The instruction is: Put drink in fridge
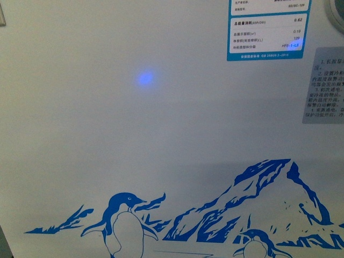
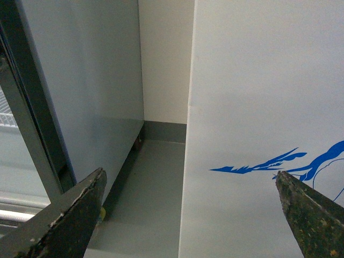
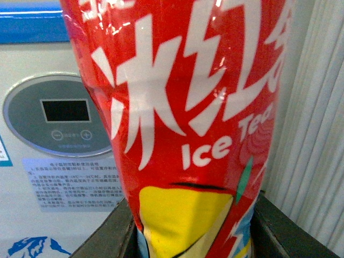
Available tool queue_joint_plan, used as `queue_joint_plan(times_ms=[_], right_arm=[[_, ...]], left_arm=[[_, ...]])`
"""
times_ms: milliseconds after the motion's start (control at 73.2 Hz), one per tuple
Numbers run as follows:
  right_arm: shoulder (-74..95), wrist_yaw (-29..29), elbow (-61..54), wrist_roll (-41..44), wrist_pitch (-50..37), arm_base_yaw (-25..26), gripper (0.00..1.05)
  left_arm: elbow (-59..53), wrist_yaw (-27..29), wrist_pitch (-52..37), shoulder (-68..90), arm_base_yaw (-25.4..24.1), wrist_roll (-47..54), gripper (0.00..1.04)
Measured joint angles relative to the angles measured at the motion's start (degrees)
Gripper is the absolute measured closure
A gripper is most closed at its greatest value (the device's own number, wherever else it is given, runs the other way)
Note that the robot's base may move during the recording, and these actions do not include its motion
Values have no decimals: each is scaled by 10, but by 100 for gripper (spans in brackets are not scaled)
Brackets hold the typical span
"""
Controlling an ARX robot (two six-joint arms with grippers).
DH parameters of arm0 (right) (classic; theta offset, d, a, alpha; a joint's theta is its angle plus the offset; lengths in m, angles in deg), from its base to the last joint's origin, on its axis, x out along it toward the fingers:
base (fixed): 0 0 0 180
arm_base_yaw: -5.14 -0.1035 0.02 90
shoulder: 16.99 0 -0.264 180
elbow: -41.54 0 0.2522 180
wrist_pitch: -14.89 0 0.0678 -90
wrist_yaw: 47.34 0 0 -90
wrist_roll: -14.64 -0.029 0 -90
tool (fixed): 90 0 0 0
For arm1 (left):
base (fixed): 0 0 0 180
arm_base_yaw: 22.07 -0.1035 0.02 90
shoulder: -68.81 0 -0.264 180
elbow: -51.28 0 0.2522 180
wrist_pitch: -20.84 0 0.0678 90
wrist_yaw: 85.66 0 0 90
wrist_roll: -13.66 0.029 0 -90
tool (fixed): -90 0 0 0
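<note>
The fridge's white front wall (image 1: 134,123) fills the front view, with its blue penguin-and-mountain decal low down. My right gripper (image 3: 193,236) is shut on the ice tea bottle (image 3: 188,107), a red-labelled drink with white lettering that fills the right wrist view. Behind the bottle is the fridge's (image 3: 48,183) grey oval control panel under a blue rim. My left gripper (image 2: 191,215) is open and holds nothing. It hangs at the fridge's (image 2: 258,107) left corner, low by the decal. The fridge's lid is out of view.
A taller grey cabinet (image 2: 91,86) with a dark-framed glass door stands left of the fridge. A narrow strip of grey floor (image 2: 150,199) runs between them to a back wall. A pale ribbed wall (image 3: 317,107) is close on the bottle's right.
</note>
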Motion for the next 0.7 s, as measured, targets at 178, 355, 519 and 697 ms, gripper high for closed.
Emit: queue_joint_plan(times_ms=[178,355,519,697], right_arm=[[-2,-5,-8,2,-5,39,65],[-6,-24,-14,0,-5,83,65],[-7,-37,-15,-1,-5,91,65],[-7,-36,-16,-5,-3,79,65]], left_arm=[[0,0,0,0,0,0,8],[0,0,0,0,0,0,8],[0,0,0,0,0,0,8],[0,0,0,0,0,0,8]])
